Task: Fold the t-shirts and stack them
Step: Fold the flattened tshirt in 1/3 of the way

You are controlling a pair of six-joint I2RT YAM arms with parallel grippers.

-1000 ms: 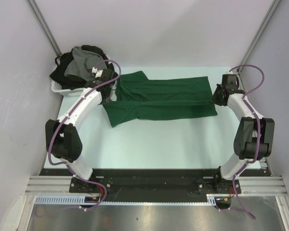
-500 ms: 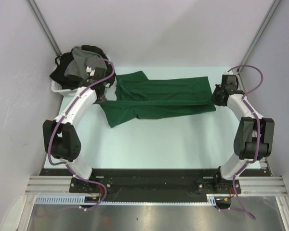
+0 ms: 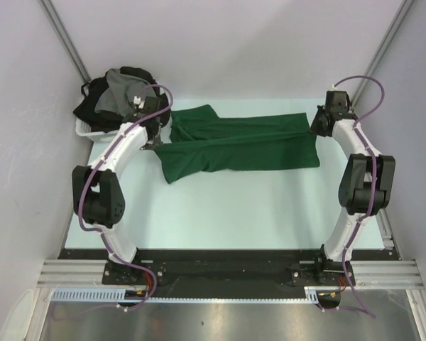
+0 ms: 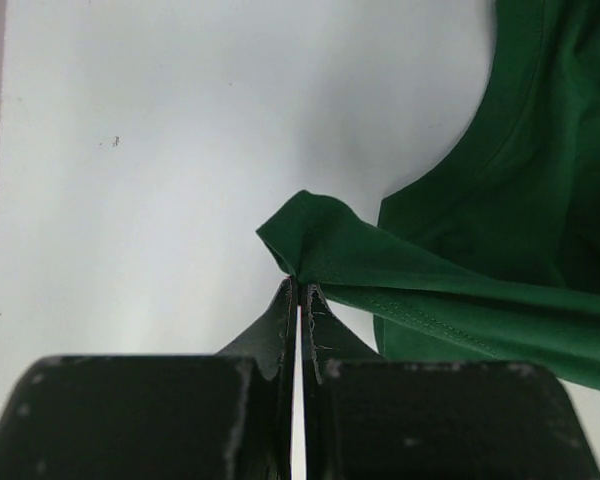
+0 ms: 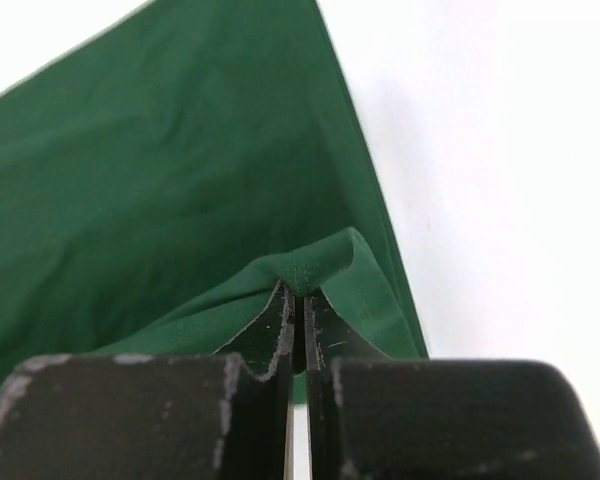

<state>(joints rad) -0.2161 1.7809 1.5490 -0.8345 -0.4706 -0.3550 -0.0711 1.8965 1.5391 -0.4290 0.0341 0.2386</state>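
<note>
Pale mint tabletop point(image 3: 220, 206) fills the cell between plain grey walls point(image 3: 220, 50), and the green shirt point(image 3: 241, 142) lies across its far half.

Just left of the green shirt, at the far left corner, a white basket point(image 3: 83, 130) holds a heap of black shirts point(image 3: 91, 105) with a grey shirt point(image 3: 117, 91) draped on top.

Between that basket and the green shirt's left end sits the left gripper point(image 3: 156, 139). In the left wrist view its jaws are pressed together on a small pinched peak of the green shirt's edge, with the cloth running off to the right from the pinch. A curved, stitched edge of the same shirt lies flat on the table just beyond.

The green shirt is dark, plain and soft, with shallow wrinkles and a long crease down its middle where one layer lies over another. Its long axis runs left to right across the table. At its left end one flap points to the far left and a wider one spreads toward the near left. Its right end is a nearly straight edge.

At the far corner of that right end is the right gripper point(image 3: 317, 128). Its jaws are closed tight on a ridge of the hemmed edge, which is raised well above the layer beneath.
</note>
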